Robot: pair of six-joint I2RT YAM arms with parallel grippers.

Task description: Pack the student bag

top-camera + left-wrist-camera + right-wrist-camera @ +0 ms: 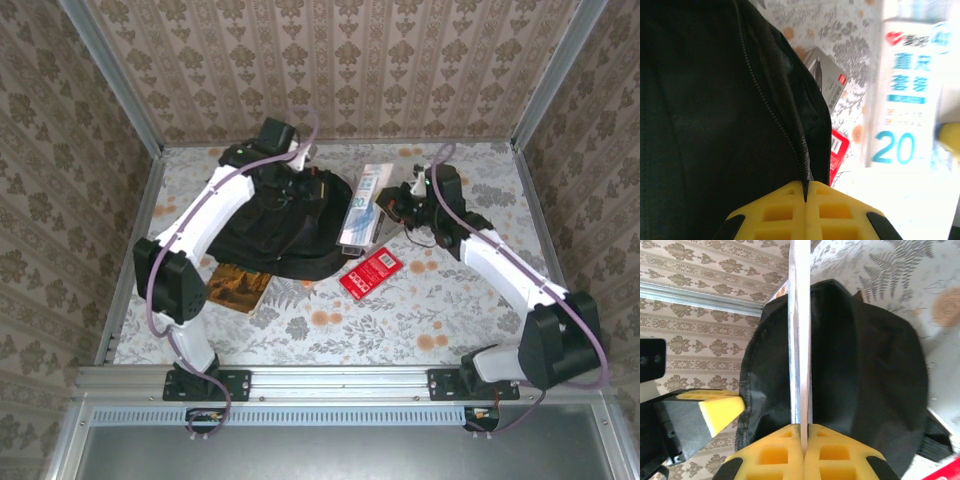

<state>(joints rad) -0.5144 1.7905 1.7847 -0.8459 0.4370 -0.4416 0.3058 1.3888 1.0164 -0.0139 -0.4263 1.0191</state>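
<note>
- The student bag (270,225) is laid left of centre on the floral desk (400,320).
- The left claw (805,192) is pressed together on the bag's zip edge.
- The right claw (801,432) is pinched on a flat ruler pack (800,340), held edge-on beside the bag's right side.
- A red booklet (370,272) and a brown book (240,287) are noted at the bag's near edge.

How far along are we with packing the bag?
Done: no item visibly inside yet. In hand: left gripper pinches the student bag by its zip edge; right gripper holds the ruler pack by the bag. Left: red packet and brown book lie on the table.
</note>
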